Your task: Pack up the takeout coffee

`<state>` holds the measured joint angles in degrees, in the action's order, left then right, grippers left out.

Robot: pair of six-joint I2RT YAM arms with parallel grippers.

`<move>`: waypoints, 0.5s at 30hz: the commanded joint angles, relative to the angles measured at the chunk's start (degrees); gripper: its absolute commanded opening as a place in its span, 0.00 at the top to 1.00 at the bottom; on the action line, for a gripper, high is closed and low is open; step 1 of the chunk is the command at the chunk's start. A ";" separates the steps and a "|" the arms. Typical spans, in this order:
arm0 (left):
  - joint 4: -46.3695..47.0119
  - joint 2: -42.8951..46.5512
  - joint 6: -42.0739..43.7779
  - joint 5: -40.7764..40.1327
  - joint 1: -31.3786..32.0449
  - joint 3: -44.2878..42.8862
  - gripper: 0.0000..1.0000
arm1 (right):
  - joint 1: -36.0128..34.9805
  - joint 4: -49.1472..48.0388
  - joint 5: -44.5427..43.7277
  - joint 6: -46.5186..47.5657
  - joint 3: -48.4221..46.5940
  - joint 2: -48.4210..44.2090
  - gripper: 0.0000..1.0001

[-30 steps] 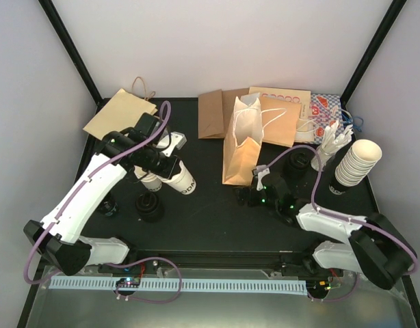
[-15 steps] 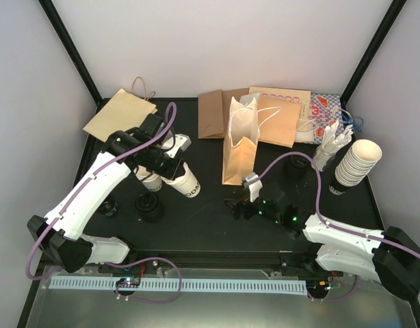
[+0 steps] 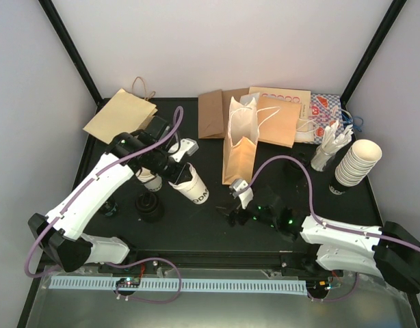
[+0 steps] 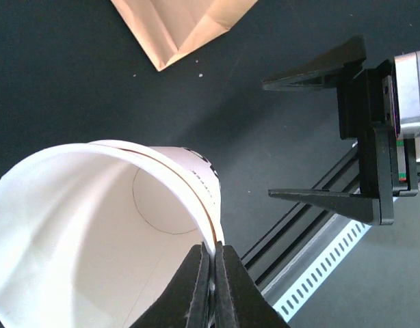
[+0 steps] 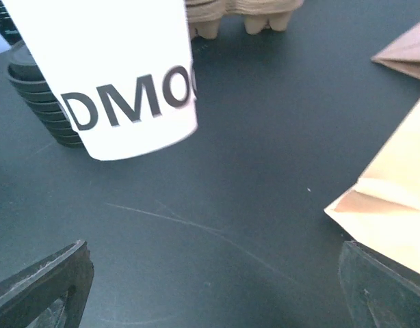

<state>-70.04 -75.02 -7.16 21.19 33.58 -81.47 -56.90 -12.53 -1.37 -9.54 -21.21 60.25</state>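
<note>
Our left pincer (image 4: 211, 254) is clenched on the rim of an open-topped cream-white paper cup (image 4: 94, 225) with black lettering, one finger inside the mouth and one outside. The cup hangs tilted above the black table (image 3: 200, 229), between a stack of round black plastic lids (image 3: 150, 205) and an upright tan paper bag (image 3: 241, 147). Our right pincer (image 5: 210, 294) is spread wide, grasping nothing. It sits low over the table, faces the cup's lettered side and is apart from it.
</note>
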 commanded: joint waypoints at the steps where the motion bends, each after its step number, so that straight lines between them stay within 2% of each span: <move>1: 1.25 -0.30 1.40 2.67 1.23 -0.05 0.98 | -1.54 -5.62 -0.65 7.05 0.68 -1.31 0.00; 7: 1.39 0.50 1.44 3.64 1.81 0.03 0.98 | -1.54 -8.82 3.46 10.25 2.47 -3.33 0.00; 11: 1.59 1.01 1.53 5.52 2.25 0.19 0.98 | -1.54 -11.30 9.87 14.71 3.39 -1.89 0.00; 15: 1.77 1.04 1.53 5.97 2.66 0.51 0.98 | -1.54 -12.28 8.54 15.39 2.55 -0.01 0.00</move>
<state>-69.69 -75.00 -6.50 24.69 35.62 -81.08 -58.15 -20.23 5.45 2.57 -18.50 59.07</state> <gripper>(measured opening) 0.026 0.999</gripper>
